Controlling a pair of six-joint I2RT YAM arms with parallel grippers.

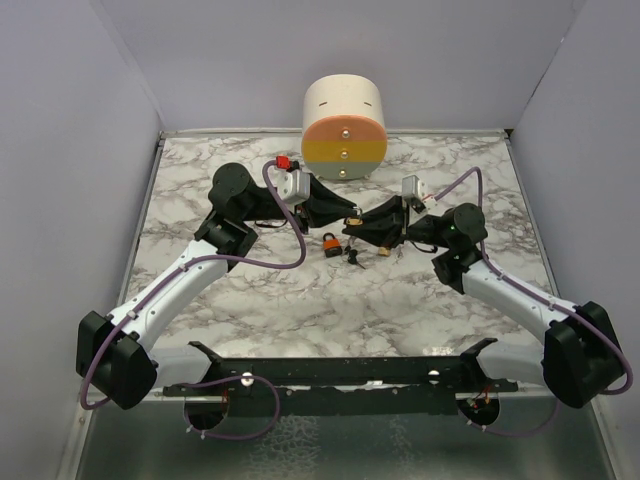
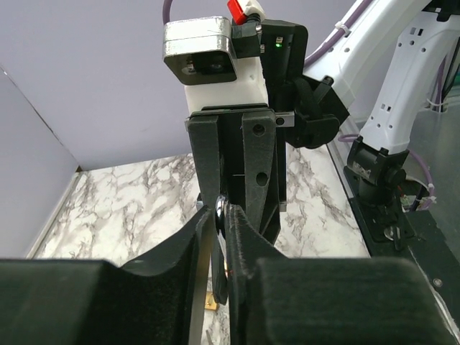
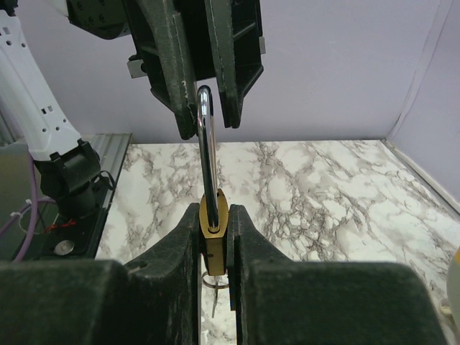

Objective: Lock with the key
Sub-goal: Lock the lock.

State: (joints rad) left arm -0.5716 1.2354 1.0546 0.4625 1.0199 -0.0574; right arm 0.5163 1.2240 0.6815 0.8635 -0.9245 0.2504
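Up close, the right gripper (image 3: 213, 224) is clamped narrow on the body of a brass padlock (image 3: 213, 210), which stands upright between its two black fingers. The padlock's silver shackle (image 3: 205, 144) rises straight up. Its top sits between the fingers of the left gripper (image 2: 219, 218), which is pinched almost closed on that metal loop. The two grippers meet tip to tip above the middle of the worktop (image 1: 300, 310), the left arm reaching in from the left and the right arm from the right.

Just under the held padlock, between the right gripper's fingers, a thin wire ring (image 3: 213, 282) and a silvery blade show. Whether they hang from the padlock or lie below it cannot be told.

From above, the key (image 1: 352, 254), a tiny black-headed bunch, lies on the marble-patterned worktop just on the near side of the meeting grippers, touching neither. A second padlock (image 1: 330, 243), orange-brass, sits just beside the key on its left, and a small brass piece (image 1: 384, 250) lies to its right. A cream cylinder (image 1: 344, 110) with orange and yellow bands on its face stands at the back edge of the worktop.
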